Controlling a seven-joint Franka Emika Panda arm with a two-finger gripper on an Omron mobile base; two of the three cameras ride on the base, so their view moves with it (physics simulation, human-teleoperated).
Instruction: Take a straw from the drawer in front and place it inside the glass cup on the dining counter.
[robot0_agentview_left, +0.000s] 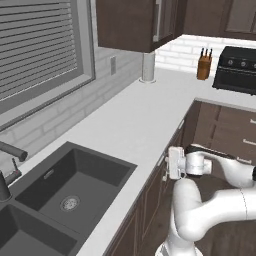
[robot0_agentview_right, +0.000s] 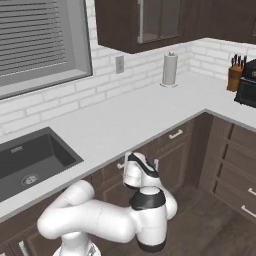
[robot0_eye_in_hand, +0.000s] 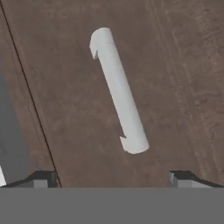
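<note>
A simulated kitchen with a white counter (robot0_agentview_left: 135, 120) running in an L along white brick walls, above dark brown wood cabinets and a dark wood floor. A dark double sink (robot0_agentview_left: 60, 195) is set into the counter below a window with grey blinds (robot0_agentview_left: 35, 45), and a dark faucet (robot0_agentview_left: 7, 170) stands at its left edge, partly cut off by the frame. Farther along the counter stand a paper towel roll (robot0_agentview_right: 170, 70), a knife block (robot0_agentview_left: 203, 66) and a black toaster oven (robot0_agentview_left: 237, 70), which the frame edge crops. Dark upper cabinets (robot0_agentview_left: 135, 22) hang overhead. The white robot arm bends low in front of the lower cabinets, and its hand faces the drawer (robot0_eye_in_hand: 87, 87), a flat dark brown wood front just under the counter edge. In the hand view, the drawer's slim silver bar handle (robot0_eye_in_hand: 118, 89) slants across the wood, seen close up. The drawer is closed, so whatever it holds is hidden. The end effector (robot0_eye_in_hand: 113, 178) is released, its two dark fingertips (robot0_eye_in_hand: 43, 178) spread wide on either side of the handle's lower end, near it but touching nothing and holding nothing.
</note>
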